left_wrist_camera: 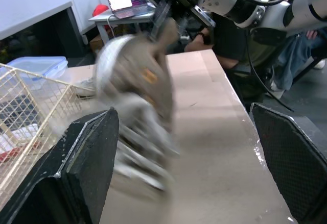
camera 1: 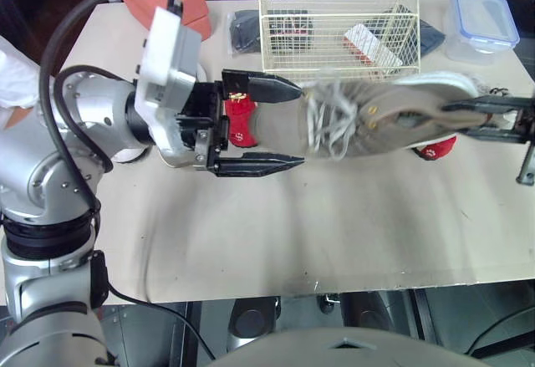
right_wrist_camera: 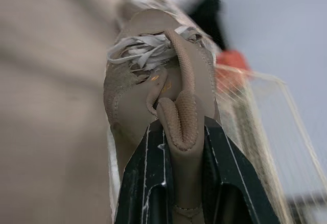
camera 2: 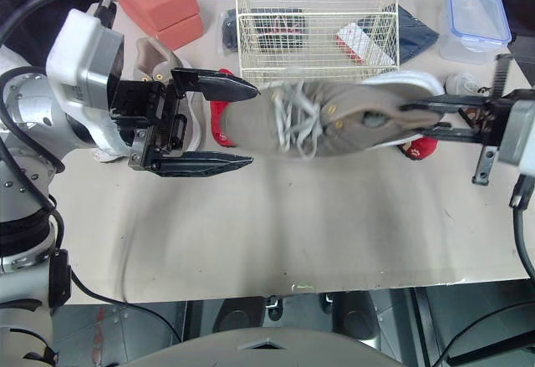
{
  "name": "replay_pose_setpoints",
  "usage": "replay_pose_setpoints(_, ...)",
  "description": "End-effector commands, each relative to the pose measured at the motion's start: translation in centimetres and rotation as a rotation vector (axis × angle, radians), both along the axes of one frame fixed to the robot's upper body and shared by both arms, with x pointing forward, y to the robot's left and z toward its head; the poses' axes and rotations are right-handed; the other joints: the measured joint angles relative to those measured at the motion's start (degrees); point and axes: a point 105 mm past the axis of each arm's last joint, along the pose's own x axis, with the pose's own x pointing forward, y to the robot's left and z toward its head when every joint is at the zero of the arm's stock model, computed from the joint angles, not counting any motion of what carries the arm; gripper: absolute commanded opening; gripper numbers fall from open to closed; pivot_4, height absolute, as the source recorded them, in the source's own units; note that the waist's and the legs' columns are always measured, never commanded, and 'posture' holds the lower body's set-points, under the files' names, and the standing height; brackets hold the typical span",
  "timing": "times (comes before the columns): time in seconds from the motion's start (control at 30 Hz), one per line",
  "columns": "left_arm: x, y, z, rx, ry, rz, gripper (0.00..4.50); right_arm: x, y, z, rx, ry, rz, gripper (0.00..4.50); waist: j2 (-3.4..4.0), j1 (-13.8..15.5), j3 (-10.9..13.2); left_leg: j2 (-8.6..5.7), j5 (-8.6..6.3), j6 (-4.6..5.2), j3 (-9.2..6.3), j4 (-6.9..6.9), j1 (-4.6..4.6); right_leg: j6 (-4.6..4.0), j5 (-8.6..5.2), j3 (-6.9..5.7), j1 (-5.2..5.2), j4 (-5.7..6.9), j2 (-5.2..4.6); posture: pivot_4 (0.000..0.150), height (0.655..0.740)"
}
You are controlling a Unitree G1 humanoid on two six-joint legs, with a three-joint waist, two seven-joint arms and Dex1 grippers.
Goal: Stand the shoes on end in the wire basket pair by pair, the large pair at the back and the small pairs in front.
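Right hand point(camera 1: 456, 114) on tan shoe point(camera 1: 376, 120), left hand point(camera 1: 298, 126) splayed (basket point(camera 1: 338, 28) behind).

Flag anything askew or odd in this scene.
The sneaker hangs sideways in mid-air, not on end. The right gripper pinches it at the heel, and its toe points toward the open left gripper. Its laces dangle loose. Another tan shoe lies on the table beside it, outside the basket.
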Motion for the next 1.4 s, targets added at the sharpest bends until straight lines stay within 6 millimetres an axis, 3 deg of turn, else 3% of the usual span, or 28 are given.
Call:
replay_pose_setpoints(0.03, 0.1, 0.0, -0.1, 0.041, -0.025, 0.006, 4.5, -1.0, 1.1, 0.9, -0.08, -0.083, 0.119, 0.06, -0.01, 0.0, 0.0, 0.0, 0.0, -0.01, -0.01, 0.0, -0.01, 0.0, 0.0, -0.01, 0.0, 0.0, 0.0, 0.15, 0.686)
replay_pose_setpoints(0.3, 0.4, -0.1, -3.0, 0.219, -0.003, -0.031, 4.5, -1.6, 3.2, 1.1, -0.094, -0.064, 0.27, 0.06, -0.09, 0.1, 0.1, -0.04, 0.01, -0.02, -0.02, 0.02, -0.05, -0.12, 0.08, -0.04, 0.01, -0.02, -0.1, 0.15, 0.686)
replay_pose_setpoints(0.53, 2.0, 0.3, -4.5, 0.309, 0.021, -0.009, 4.5, -1.3, 4.7, 0.6, -0.141, -0.091, 0.335, 0.06, -0.07, 0.1, 0.1, -0.04, 0.01, -0.02, -0.03, 0.03, -0.04, -0.04, 0.03, -0.09, 0.0, 0.03, -0.08, 0.15, 0.686)
replay_pose_setpoints(0.63, 1.9, -0.1, -4.6, 0.307, 0.033, -0.043, 3.71, -1.1, 5.3, 0.7, -0.143, -0.105, 0.337, 0.0, -0.06, 0.1, 0.1, -0.04, 0.01, -0.02, -0.04, 0.03, -0.06, -0.06, 0.04, -0.09, 0.0, 0.02, -0.08, 0.15, 0.686)
replay_pose_setpoints(0.83, 1.9, -0.7, -4.8, 0.307, 0.02, -0.079, 1.1, -0.6, 6.2, 0.9, -0.133, -0.106, 0.326, 0.0, -0.07, 0.1, 0.1, -0.04, 0.02, -0.02, -0.04, 0.03, -0.07, -0.2, 0.12, -0.1, -0.01, 0.01, -0.09, 0.15, 0.686)
replay_pose_setpoints(0.9, 2.0, -0.7, -4.9, 0.314, 0.019, -0.087, 0.5, -0.5, 6.4, 1.1, -0.128, -0.109, 0.321, 0.0, -0.06, 0.1, 0.1, -0.04, 0.02, -0.02, -0.03, 0.04, -0.07, -0.21, 0.12, -0.1, -0.01, 0.02, -0.09, 0.15, 0.686)
replay_pose_setpoints(0.97, 2.1, -0.8, -5.2, 0.316, 0.017, -0.086, 0.13, -0.4, 6.6, 1.4, -0.106, -0.102, 0.309, 0.0, -0.07, 0.1, 0.1, -0.04, 0.02, -0.02, -0.02, 0.05, -0.06, -0.21, 0.12, -0.09, -0.01, 0.03, -0.09, 0.15, 0.686)
replay_pose_setpoints(1.03, 2.3, -0.8, -5.2, 0.305, 0.01, -0.082, 0.13, -0.3, 6.6, 1.6, -0.086, -0.093, 0.29, 0.0, -0.06, 0.1, 0.1, -0.04, 0.02, -0.02, -0.03, 0.06, -0.06, -0.21, 0.13, -0.1, -0.01, 0.04, -0.09, 0.15, 0.686)
replay_pose_setpoints(1.1, 2.7, -1.1, -4.7, 0.232, 0.017, -0.062, 0.13, 0.0, 6.1, 2.1, -0.032, -0.041, 0.233, 0.93, -0.06, 0.1, 0.1, -0.04, 0.02, -0.02, -0.03, 0.06, -0.06, -0.21, 0.13, -0.1, -0.01, 0.04, -0.1, 0.15, 0.686)
replay_pose_setpoints(1.2, 3.1, -1.0, -4.0, 0.126, 0.056, -0.04, 0.13, 0.2, 5.1, 2.2, 0.022, 0.026, 0.156, 1.98, -0.08, 0.3, 0.1, -0.05, 0.02, -0.02, -0.05, 0.07, -0.08, -0.22, 0.13, -0.13, 0.0, 0.05, -0.15, 0.15, 0.686)
replay_pose_setpoints(1.37, 3.2, -0.4, -4.0, 0.01, 0.086, 0.043, 0.13, 0.6, 1.1, 1.3, 0.254, 0.325, -0.103, 4.29, -0.12, 0.2, 0.1, -0.05, 0.01, -0.01, -0.1, 0.08, -0.16, -0.23, 0.15, -0.19, 0.02, 0.02, -0.32, 0.15, 0.686)
replay_pose_setpoints(1.4, 3.0, -0.4, -3.8, -0.014, 0.093, 0.05, 0.13, 0.6, 0.4, 1.2, 0.305, 0.375, -0.144, 4.47, -0.11, 0.2, 0.1, -0.07, 0.01, -0.01, -0.09, 0.09, -0.16, -0.23, 0.15, -0.19, 0.02, 0.04, -0.32, 0.15, 0.686)
